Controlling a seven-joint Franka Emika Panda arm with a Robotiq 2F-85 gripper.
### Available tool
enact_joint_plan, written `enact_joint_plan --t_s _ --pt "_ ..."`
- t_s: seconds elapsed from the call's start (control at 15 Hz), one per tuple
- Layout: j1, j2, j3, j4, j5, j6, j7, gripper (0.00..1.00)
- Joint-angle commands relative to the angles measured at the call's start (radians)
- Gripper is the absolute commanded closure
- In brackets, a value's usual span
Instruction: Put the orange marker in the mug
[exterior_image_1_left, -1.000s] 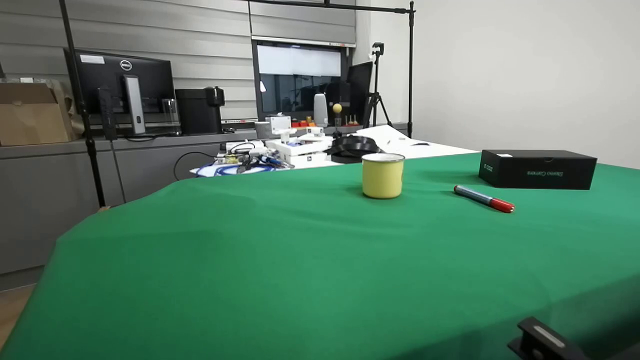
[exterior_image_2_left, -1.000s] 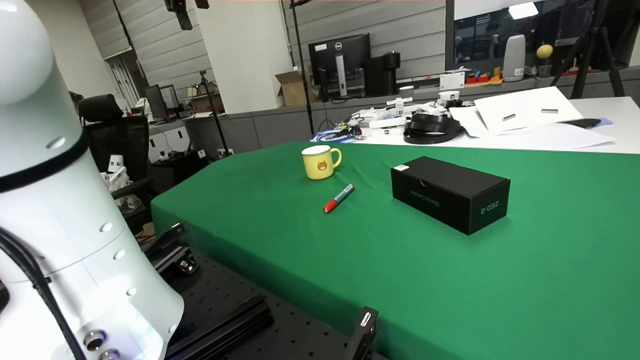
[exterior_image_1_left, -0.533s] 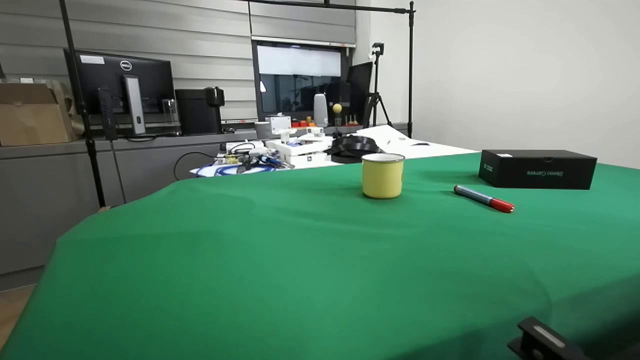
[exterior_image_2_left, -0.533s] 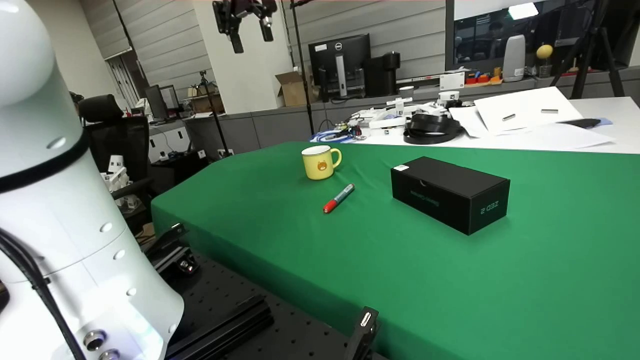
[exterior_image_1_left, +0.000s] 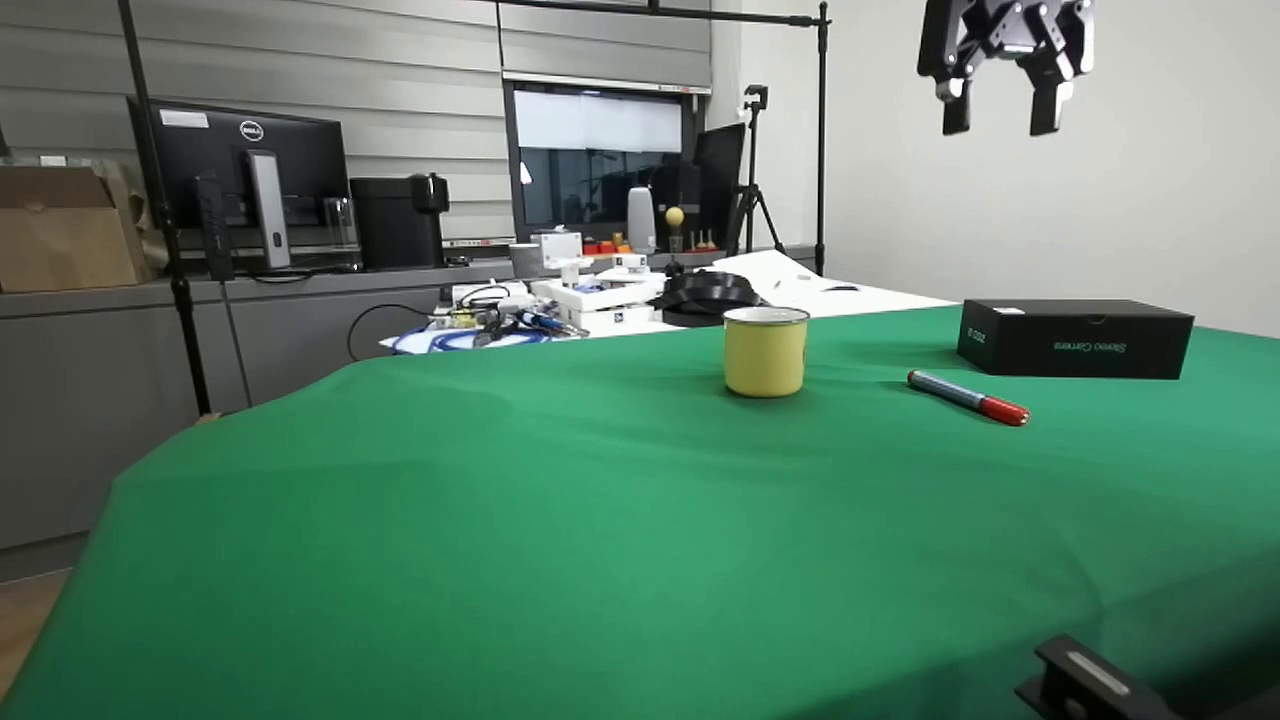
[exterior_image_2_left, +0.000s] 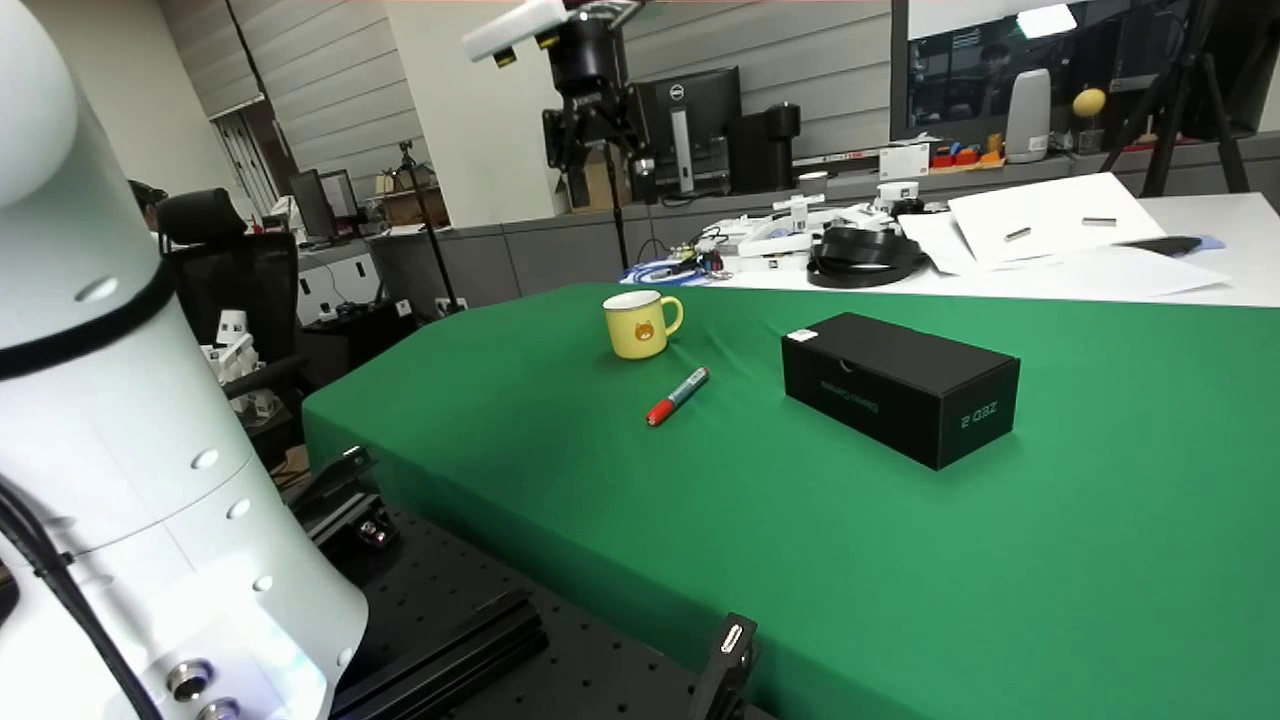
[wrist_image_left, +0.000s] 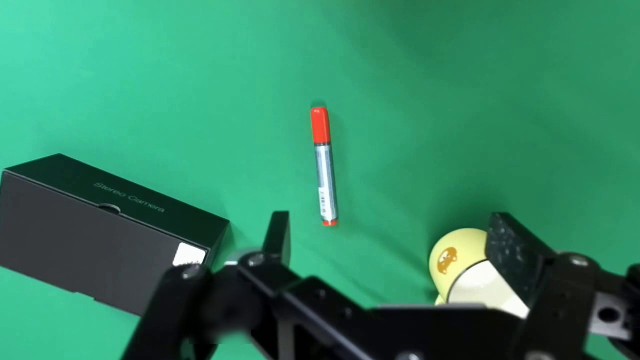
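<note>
Gripper has moved, now shows in both exterior views; marker hasn't budged

So the marker's lying on the green cloth, near the mug but not touching it, red cap at the end farther from the mug. Mug's upright. Handle shows fine in an exterior view, but in the wrist view a gripper finger covers a good chunk of the mug, so I can't see the whole inside. Black box sits farther from the mug than the marker does; the wrist view clips one end, and the gripper hides some more. Gripper hangs well above mug height, fingers spread wide apart, top cut off in an exterior view. Hard to make out: one side of it blends into the dark monitor back behind the mug.
</note>
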Motion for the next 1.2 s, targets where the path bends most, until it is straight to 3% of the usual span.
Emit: enact_joint_plan --t_s 0.0,0.13,0.2,0.67,1.13 --pt "-0.016 0.094 -0.016 -0.011 -0.038 0.091 0.032 0.00" --pt "-0.032 0.146 -0.022 0.000 -0.076 0.080 0.098 0.00" --pt "-0.013 0.108 -0.025 -0.013 -0.033 0.083 0.022 0.00" --pt "-0.024 0.152 -0.030 -0.010 -0.059 0.089 0.062 0.00" --pt "-0.028 0.291 -0.044 -0.090 -0.086 0.266 0.013 0.00"
